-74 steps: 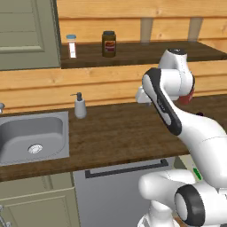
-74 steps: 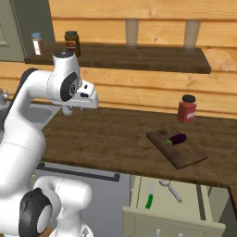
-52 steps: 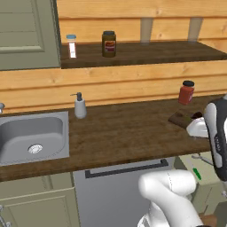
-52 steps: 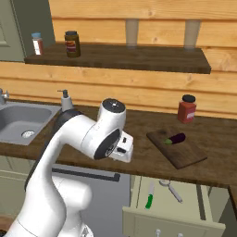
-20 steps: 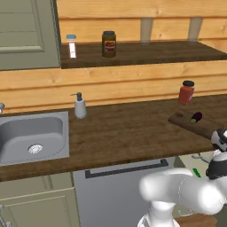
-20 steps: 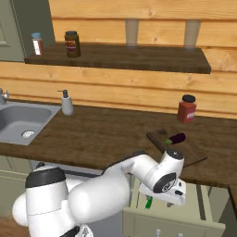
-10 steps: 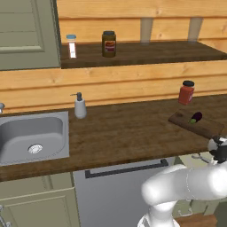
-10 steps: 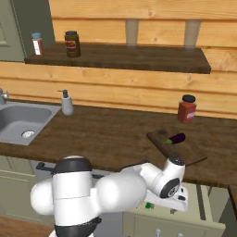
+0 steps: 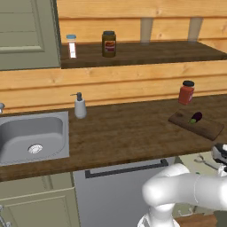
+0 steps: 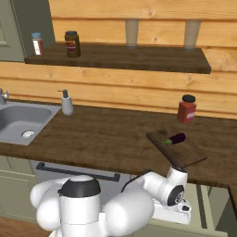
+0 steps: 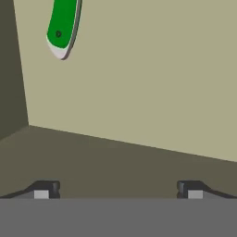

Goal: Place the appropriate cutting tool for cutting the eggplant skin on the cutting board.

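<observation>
I'm watching the arm reaching low into the open drawer under the counter.

Left base view: the eggplant (image 9: 195, 117) is lying on the cutting board (image 9: 201, 128) on the counter (image 9: 124, 131), and a silvery cutting tool (image 9: 204, 162) is lying in the drawer (image 9: 194, 160) below. Right base view: the eggplant is resting near the board's back edge. Hand view: the end effector (image 11: 117, 189) is hanging with its fingers spread wide, gripping nothing, over the drawer floor, a green-handled item (image 11: 63, 27) lying ahead.

A wall of light wooden planks (image 9: 133, 84) fills the upper half of the frame. A dark wooden shelf (image 9: 146, 52) runs across it. Below lies the dark brown countertop (image 9: 119, 133), with a grey sink (image 9: 31, 139) at left. A grey-green cabinet door (image 9: 26, 33) sits at upper left.
</observation>
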